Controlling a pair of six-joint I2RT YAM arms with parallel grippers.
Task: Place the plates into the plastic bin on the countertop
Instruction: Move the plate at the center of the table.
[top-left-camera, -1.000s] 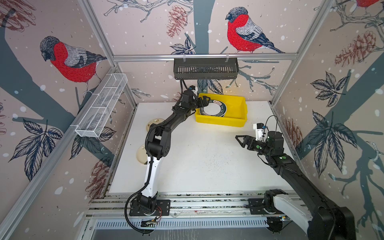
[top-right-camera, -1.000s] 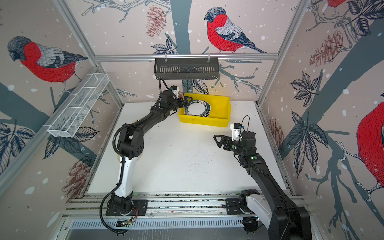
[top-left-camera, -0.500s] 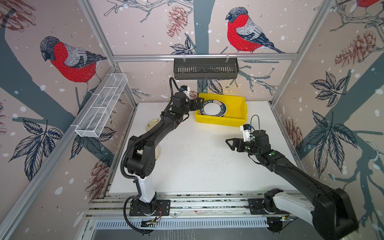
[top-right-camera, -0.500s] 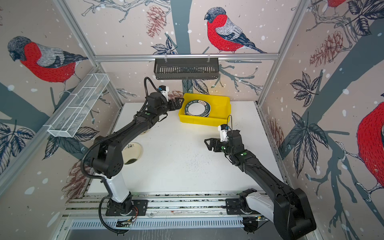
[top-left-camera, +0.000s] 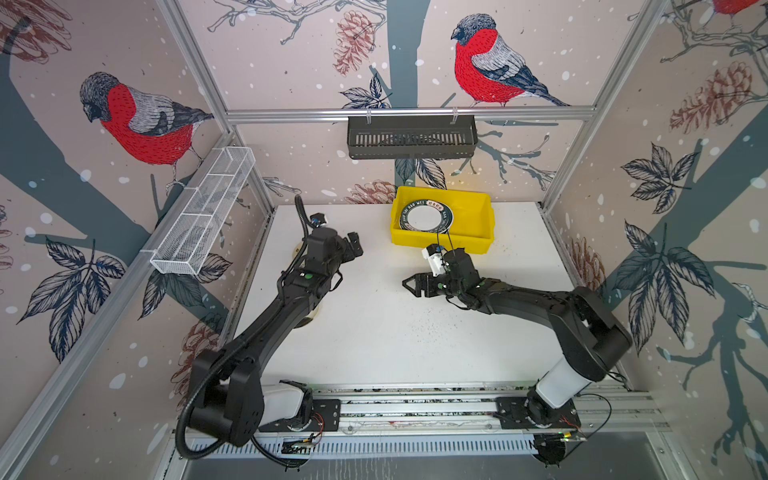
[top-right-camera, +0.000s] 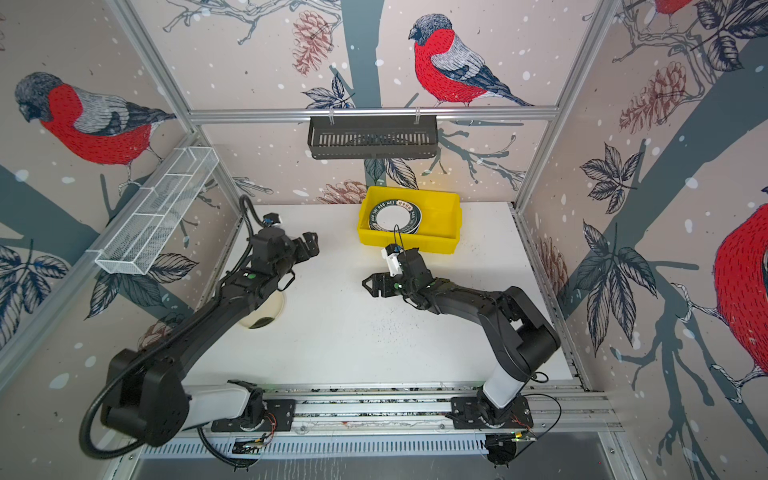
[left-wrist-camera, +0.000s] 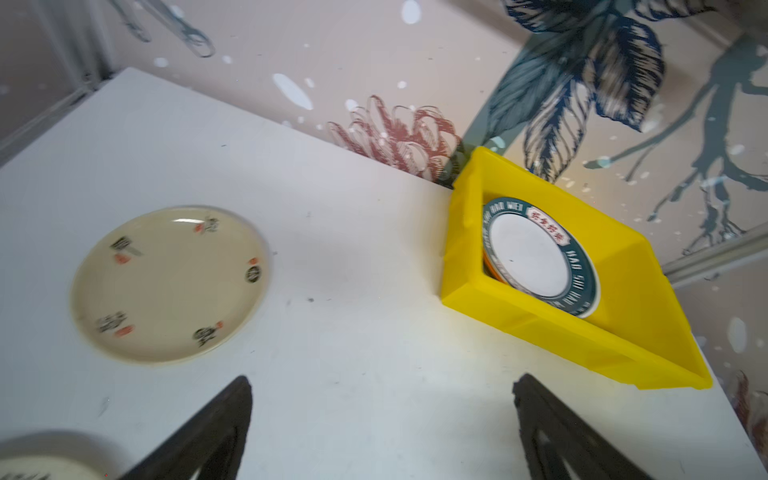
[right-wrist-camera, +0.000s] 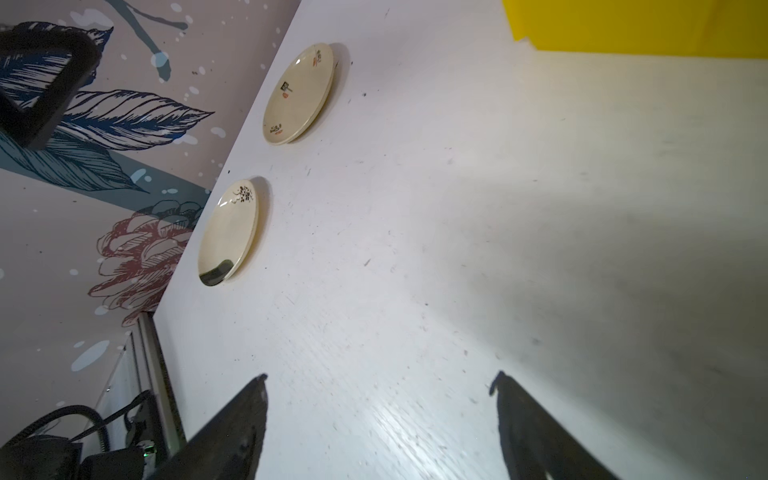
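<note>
Bird-and-pinecone wallpaper on every wall, alu frame rails, and a white speckled worktop (top-left-camera: 395, 340) at the bottom. On the left wall hangs a white wire-mesh basket (top-left-camera: 203, 216), up off the worktop.

Two cream plates lie flat along the worktop's left edge, well apart from each other. The rear cream plate (left-wrist-camera: 168, 284) has small red-and-black marks round its rim. The front cream plate (right-wrist-camera: 228, 232) lies nearer the arm bases (in the top left view the left arm covers most of it).

The left pincer (left-wrist-camera: 382, 382) hovers over the worktop btwn the rear cream plate and the bin. Its jaws stand wide apart w/ nothing btwn them.

A dark slotted basket (top-left-camera: 411, 137) hangs on the back rail, above the bin.

The yellow bin (top-left-camera: 440, 243) sits at the back of the worktop, a bit right of centre, close to the back wall. In its left half lies a lettered plate (top-left-camera: 426, 217), white centre w/ a dark green rim. An orange plate (left-wrist-camera: 492, 272) shows only as a thin edge under it.

The right pincer (top-left-camera: 409, 286) hangs over the worktop just in front of the bin, pointing toward the left side. Jaws apart, gripping nothing. Its wrist view has both cream plates ahead and a corner of the bin.
</note>
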